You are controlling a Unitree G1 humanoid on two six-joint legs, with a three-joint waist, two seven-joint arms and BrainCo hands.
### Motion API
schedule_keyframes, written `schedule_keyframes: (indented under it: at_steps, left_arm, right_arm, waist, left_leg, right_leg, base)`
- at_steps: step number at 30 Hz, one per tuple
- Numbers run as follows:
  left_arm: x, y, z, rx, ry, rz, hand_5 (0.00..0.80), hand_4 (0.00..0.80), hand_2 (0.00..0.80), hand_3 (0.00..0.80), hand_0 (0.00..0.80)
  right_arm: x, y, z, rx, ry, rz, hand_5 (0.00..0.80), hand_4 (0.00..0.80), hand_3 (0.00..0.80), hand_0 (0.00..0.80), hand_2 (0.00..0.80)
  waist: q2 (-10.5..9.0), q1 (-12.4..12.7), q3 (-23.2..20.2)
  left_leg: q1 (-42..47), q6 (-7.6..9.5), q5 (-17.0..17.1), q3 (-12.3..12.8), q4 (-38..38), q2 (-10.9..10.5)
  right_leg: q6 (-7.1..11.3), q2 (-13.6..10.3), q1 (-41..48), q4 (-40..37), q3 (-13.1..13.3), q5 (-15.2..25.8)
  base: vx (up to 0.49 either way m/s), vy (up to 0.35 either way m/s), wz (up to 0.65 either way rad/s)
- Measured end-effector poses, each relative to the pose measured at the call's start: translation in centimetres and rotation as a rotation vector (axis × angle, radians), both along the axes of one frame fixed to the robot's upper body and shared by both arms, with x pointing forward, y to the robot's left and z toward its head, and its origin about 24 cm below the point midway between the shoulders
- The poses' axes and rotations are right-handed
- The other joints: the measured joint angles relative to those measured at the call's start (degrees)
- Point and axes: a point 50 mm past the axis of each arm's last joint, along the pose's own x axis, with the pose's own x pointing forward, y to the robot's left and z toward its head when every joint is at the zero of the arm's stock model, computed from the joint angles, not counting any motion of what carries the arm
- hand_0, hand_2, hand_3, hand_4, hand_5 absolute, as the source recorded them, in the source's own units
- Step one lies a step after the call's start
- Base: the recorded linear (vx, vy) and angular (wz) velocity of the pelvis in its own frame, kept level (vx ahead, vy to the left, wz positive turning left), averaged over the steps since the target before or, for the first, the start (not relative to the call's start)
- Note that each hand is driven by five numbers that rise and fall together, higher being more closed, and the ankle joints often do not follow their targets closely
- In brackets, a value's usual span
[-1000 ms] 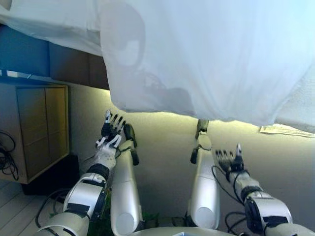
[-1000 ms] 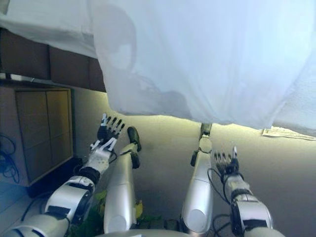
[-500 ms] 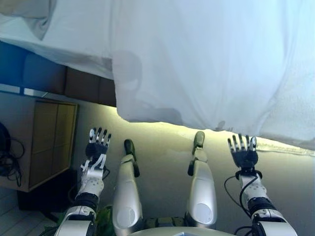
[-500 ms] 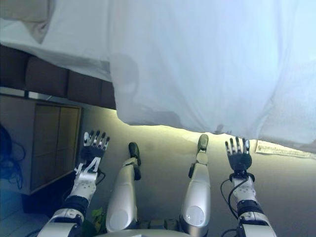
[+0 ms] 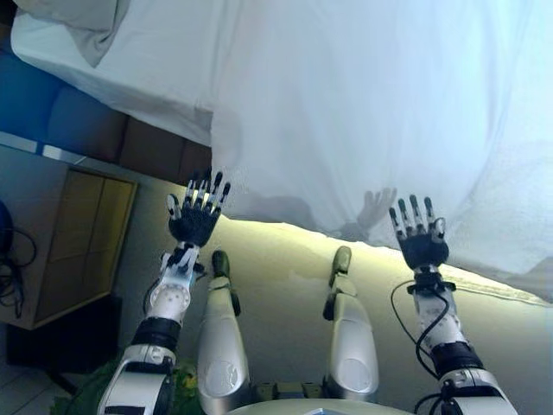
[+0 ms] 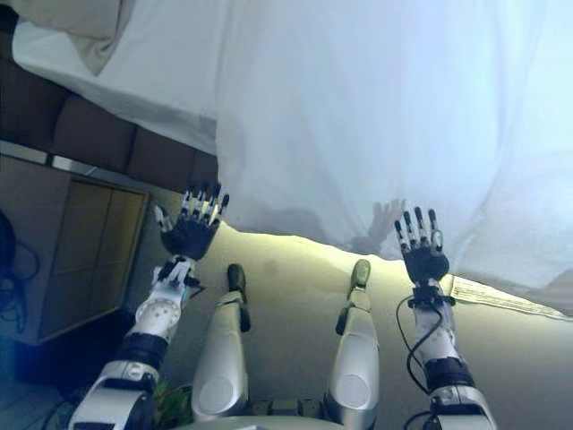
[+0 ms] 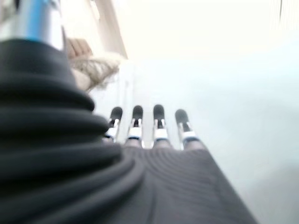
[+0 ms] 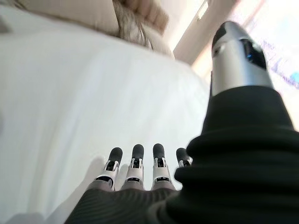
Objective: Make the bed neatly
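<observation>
Left eye view: left hand (image 5: 195,218), right hand (image 5: 419,235) spread, seemingly off sheet (image 5: 363,95).

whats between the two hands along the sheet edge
Between the left hand and right hand the sheet hem hangs over the floor, with the robot's own feet just below it, in the left eye view.

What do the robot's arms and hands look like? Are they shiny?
Yes, quite shiny! Both arms are smooth silver-grey tubes with dark bands near the wrists. Each robot hand, the left robot hand and the right robot hand, has a dark palm and silver fingers with dark tips. Up close, a dark ribbed cover wraps the base of the thumb.
</observation>
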Motion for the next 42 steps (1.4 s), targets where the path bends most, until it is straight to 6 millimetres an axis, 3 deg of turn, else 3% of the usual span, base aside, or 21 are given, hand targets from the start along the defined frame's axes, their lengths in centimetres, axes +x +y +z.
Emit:
schedule_keyframes:
  at_steps: [4, 7, 12, 18, 27, 32, 42]
  left_arm:
    - [2.2, -2.6, 4.7, -0.046, -0.17, -0.152, 0.0, 0.0, 0.0, 0.0, 0.0]
    - [2.9, -4.1, 6.7, -0.057, -0.232, -0.241, 0.0, 0.0, 0.0, 0.0, 0.0]
    - [2.7, -6.2, 6.7, -0.044, -0.253, -0.326, 0.0, 0.0, 0.0, 0.0, 0.0]
    - [3.5, -6.5, 5.5, 0.096, -0.177, -0.323, 0.0, 0.0, 0.0, 0.0, 0.0]
    - [6.4, -3.2, 8.1, 0.321, -0.087, -0.152, 0.0, 0.0, 0.0, 0.0, 0.0]
    - [7.4, -2.4, 9.6, 0.386, -0.032, -0.044, 0.0, 0.0, 0.0, 0.0, 0.0]
    - [6.5, -0.2, 6.1, 0.399, 0.086, 0.024, 0.0, 0.0, 0.0, 0.0, 0.0]
  right_arm:
    - [3.4, 2.0, 3.9, -0.061, -0.084, 0.077, 0.0, 0.0, 0.0, 0.0, 0.0]
    - [5.2, 2.8, 6.2, -0.055, -0.142, 0.119, 0.0, 0.0, 0.0, 0.0, 0.0]
    - [6.9, 4.1, 9.4, -0.011, -0.26, 0.191, 0.0, 0.0, 0.0, 0.0, 0.0]
    - [8.6, 3.9, 10.4, 0.025, -0.243, 0.189, 0.0, 0.0, 0.0, 0.0, 0.0]
    - [10.0, 0.3, 10.9, 0.015, -0.112, 0.119, 0.0, 0.0, 0.0, 0.0, 0.0]
    - [9.7, -2.8, 11.4, 0.035, -0.035, 0.016, 0.0, 0.0, 0.0, 0.0, 0.0]
    - [7.0, -8.6, 8.7, 0.073, 0.168, -0.19, 0.0, 0.0, 0.0, 0.0, 0.0]
  waist:
    - [-1.07, -0.08, 0.31]
    - [-1.88, 0.2, 0.7]
    - [-1.99, 0.25, 0.74]
    - [-1.88, 0.14, 0.79]
    - [-1.13, 0.38, 1.02]
    - [0.21, 0.35, 0.88]
    - [4.6, 0.47, 1.26]
  left_leg:
    - [-5.9, 0.04, 0.01, -0.39, 2.82, -0.15]
    - [-10.61, 0.08, 0.09, -1.3, 4.9, -0.58]
    - [-19.5, 1.01, -0.76, -1.82, 9.37, -1.36]
    - [-27.77, 2.58, -2.09, -1.15, 13.29, -2.38]
    - [-35.63, 3.03, -3.38, 0.63, 16.53, -2.73]
    - [-38.36, 3.3, -3.97, 1.58, 17.05, -3.29]
    - [-38.74, 3.82, -4.48, 4.0, 17.11, -3.89]
  right_leg:
    - [-0.3, -0.09, -4.44, -0.15, 0.08, 1.47]
    - [-0.16, -0.41, -8.55, 1.2, 0.23, 1.81]
    - [0.03, -1.45, -17.31, 5.16, 1.16, 1.49]
    - [0.09, -2.44, -24.49, 5.02, 2.77, 1.83]
    - [1.39, -3.39, -33.11, 5.22, 4.69, 4.64]
    - [1.01, -4.08, -36.9, 5.29, 5.79, 4.71]
    - [1.27, -5.35, -39.57, 6.12, 7.35, 5.2]
  base:
    - [-0.065, 0.027, 0.0]
    - [-0.074, 0.005, 0.05]
    - [-0.061, 0.021, 0.01]
    - [-0.015, 0.083, -0.05]
    - [-0.017, 0.097, -0.1]
    - [-0.023, 0.112, -0.04]
    - [0.006, 0.084, -0.03]
